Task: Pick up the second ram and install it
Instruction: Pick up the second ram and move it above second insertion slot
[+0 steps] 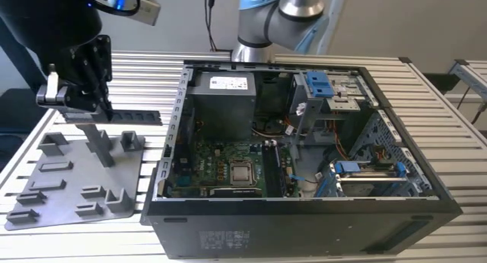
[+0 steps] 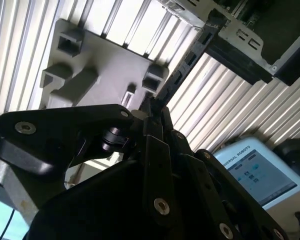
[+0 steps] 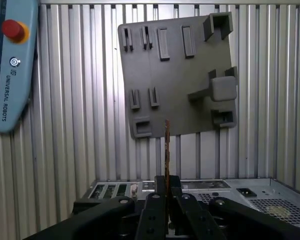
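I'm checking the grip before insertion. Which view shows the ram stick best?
The second wrist view: the second ram runs out lengthwise from the shut pincer, chips showing. The first wrist view gives its thin edge; the exterior view shows it side-on, level, by the grey tray.

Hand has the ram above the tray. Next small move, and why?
Probably translate toward the exterior view's right, over the computer case: the hand grips the second ram above the holder tray, and the motherboard lies that way.
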`<state>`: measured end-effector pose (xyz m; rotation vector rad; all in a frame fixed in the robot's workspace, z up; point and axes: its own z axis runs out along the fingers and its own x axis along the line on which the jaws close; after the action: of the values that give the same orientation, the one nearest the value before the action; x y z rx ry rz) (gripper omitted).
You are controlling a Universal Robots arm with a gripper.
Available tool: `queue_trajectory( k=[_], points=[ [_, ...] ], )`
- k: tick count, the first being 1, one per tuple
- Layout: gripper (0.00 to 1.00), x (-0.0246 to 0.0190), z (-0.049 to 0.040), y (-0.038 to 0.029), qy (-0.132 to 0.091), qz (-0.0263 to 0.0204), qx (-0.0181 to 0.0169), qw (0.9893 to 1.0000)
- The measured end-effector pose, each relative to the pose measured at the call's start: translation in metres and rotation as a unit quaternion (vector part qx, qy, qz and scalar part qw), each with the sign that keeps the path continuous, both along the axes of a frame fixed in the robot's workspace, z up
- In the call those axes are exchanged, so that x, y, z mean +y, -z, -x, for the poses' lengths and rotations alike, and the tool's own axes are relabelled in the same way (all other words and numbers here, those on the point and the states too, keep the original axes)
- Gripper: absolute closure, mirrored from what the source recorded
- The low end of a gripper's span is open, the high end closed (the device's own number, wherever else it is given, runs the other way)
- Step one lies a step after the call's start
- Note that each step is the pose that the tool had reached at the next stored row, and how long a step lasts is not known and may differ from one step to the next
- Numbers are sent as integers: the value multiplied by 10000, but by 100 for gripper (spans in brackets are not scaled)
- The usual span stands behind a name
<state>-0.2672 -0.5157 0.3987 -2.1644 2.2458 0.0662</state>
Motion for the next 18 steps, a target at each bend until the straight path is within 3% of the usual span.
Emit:
queue_trajectory(
  k=[18],
  points=[
    [85, 0, -801, 0, 0, 0, 15, 10000]
  ],
)
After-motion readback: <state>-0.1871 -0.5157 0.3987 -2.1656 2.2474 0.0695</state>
